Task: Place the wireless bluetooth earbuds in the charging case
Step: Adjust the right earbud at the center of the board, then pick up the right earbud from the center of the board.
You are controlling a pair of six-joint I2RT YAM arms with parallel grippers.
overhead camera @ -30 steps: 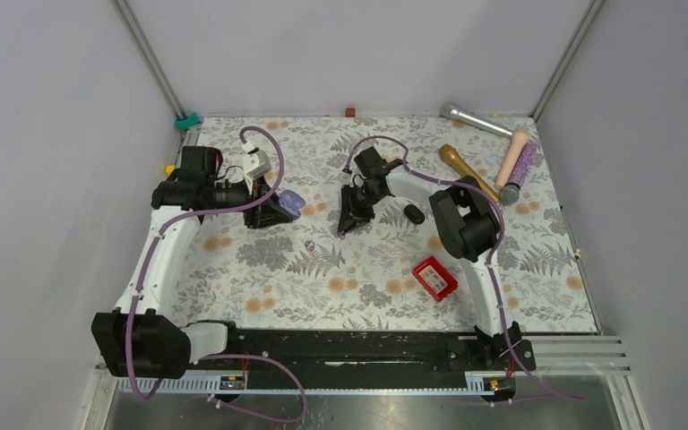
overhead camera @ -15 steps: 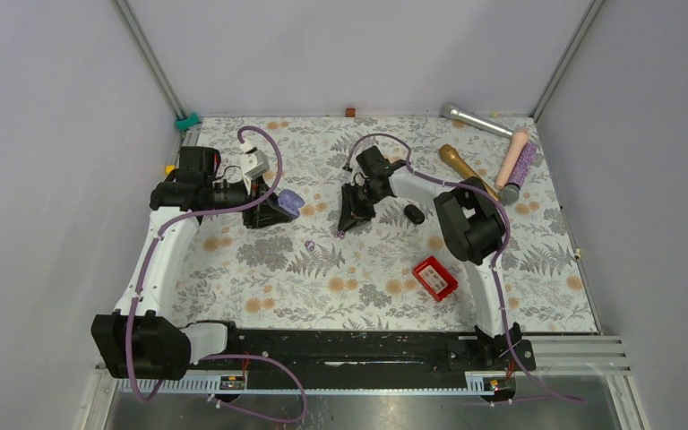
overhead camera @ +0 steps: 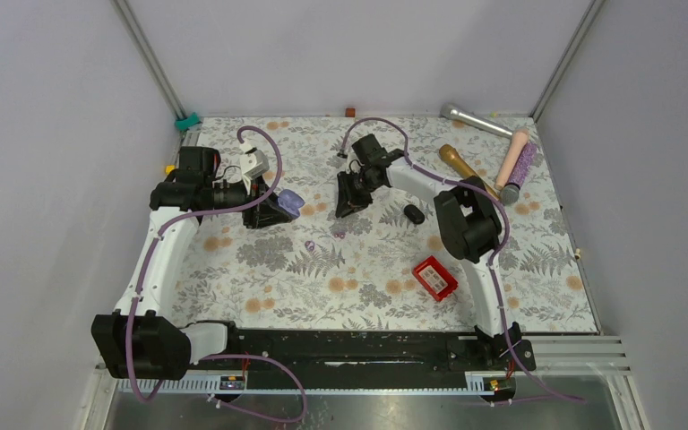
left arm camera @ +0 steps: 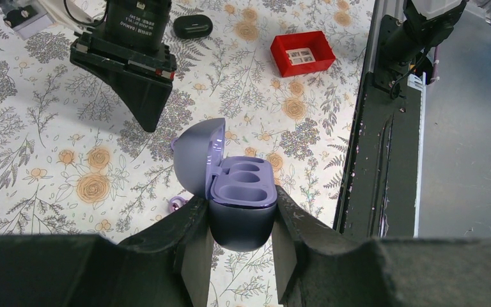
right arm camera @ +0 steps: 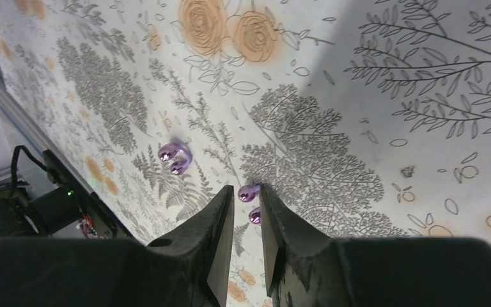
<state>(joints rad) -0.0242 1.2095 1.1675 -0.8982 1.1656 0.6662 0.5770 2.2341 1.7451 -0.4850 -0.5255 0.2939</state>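
Spanning the whole scene, the flowered counter (overhead camera: 367, 296) carries everything. The left gripper (left arm camera: 241, 214) is clenched on the lower shell of the purple charging case (left arm camera: 243, 195). The case's lid is tipped back and its two wells face up, both empty. The right gripper (right arm camera: 247, 192) hangs above the counter with its jaws close together but not meeting. A pale purple earbud (right arm camera: 249, 191) shows in the slit right at its tips. Whether that bud is pinched there or merely lies on the counter beneath, I cannot tell. A second purple earbud (right arm camera: 174, 157) lies loose on the counter, off to one side of those tips and apart from them.

Judging by their look, these buds are feather-light, hard and glossy, and rounded all over. They would likely squirt out of a hard pinch or roll at a nudge. The best hold seems to be across the widest part of the bulb, with the tips low and the closing force gentle. The case looks like a stiff, smooth shell. Held by its base as it is, it leaves the wells clear for an approach from above.
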